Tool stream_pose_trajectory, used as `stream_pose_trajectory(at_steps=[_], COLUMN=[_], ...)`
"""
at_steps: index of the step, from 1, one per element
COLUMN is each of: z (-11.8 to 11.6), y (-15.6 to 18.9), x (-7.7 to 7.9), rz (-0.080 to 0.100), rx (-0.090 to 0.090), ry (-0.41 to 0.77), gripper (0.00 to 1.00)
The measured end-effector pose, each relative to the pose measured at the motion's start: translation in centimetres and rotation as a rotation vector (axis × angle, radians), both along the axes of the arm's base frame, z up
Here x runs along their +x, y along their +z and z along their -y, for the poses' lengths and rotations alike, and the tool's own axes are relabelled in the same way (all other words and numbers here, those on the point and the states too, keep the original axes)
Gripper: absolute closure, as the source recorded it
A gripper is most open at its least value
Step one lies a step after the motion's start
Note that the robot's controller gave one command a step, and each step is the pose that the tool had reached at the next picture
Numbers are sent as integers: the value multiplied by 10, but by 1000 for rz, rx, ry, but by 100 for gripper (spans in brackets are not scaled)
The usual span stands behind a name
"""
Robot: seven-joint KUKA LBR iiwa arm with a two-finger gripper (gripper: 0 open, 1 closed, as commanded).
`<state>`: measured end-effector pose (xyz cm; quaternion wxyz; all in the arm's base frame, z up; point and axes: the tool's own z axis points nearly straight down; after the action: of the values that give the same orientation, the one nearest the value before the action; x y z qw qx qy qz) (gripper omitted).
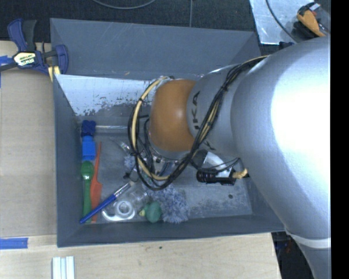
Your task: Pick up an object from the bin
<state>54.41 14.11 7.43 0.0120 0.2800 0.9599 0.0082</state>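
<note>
Grey fuzzy tuft [173, 205] (green lump [153, 212] alongside) lies by bin's [163, 230] front wall.

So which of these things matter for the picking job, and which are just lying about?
Job: grey metal bin; robot's orange-capped wrist, down in the bin's middle; nearest candidates: fuzzy grey-blue tuft, green rounded lump, silver metal ring.
Lying about: blue block, green spoon-shaped piece, orange stick, all along the left wall.

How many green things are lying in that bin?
2: a long green piece on the left and a rounded green lump near the front; the arm may hide more.
</note>
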Motion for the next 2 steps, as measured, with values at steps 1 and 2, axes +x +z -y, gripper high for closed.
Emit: stream_pose_trajectory(at_steps=[1, 2], z=[1, 1], y=[20, 43], x=[-2, -2], rz=[-5, -5], rx=[-1, -2], ry=[-1, 0], gripper=[100, 100])
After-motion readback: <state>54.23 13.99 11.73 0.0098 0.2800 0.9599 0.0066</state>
